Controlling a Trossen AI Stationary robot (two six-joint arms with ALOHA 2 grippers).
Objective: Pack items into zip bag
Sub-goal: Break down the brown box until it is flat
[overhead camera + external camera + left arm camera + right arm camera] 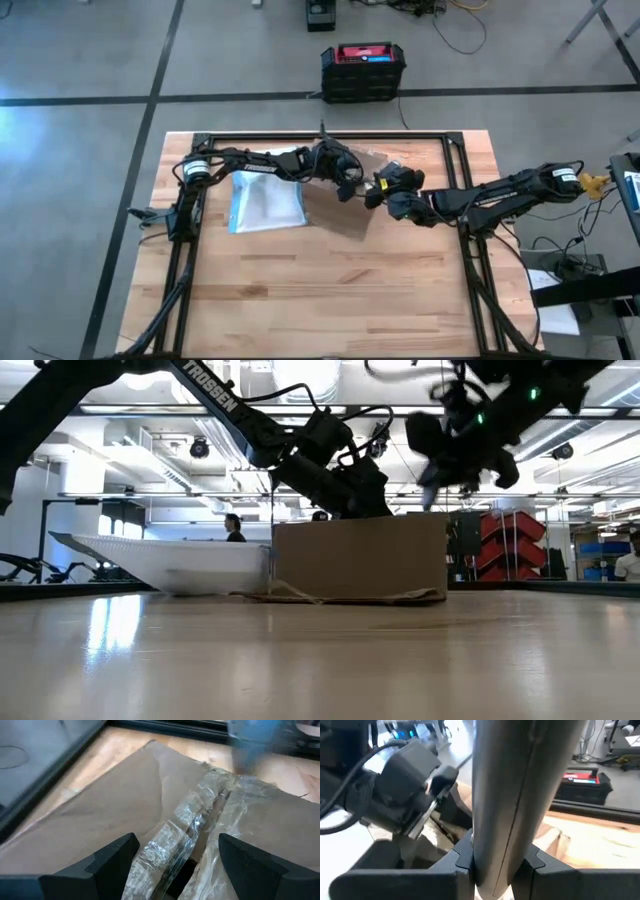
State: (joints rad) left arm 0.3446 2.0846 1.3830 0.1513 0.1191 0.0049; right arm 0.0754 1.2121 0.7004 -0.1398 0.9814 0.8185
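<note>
The brown cardboard box (335, 205) stands mid-table, its top seam (185, 830) slit open, with clear tape along both sides. The zip bag (268, 200) lies on the table against the box's left side, its blue strip toward the left. My left gripper (175, 852) is open over the box top, one finger on each side of the taped seam. My right gripper (492, 870) hovers above the box's right part (380, 192), shut on a slim grey stick-like tool (520, 790). The items are out of view. My left gripper slants down over the box top; whether its fingers (107, 857) touch the cardboard I cannot tell. My right gripper pinches the grey tool between its two fingers, at the tool's lower part (492, 852). The tool stands up across the fingers, lifted clear of the box.
A black frame rail (320, 137) runs round the table's far and side edges. A black and red case (362, 68) stands on the floor beyond the far edge. Bare wooden tabletop (320, 300) stretches toward the near edge.
</note>
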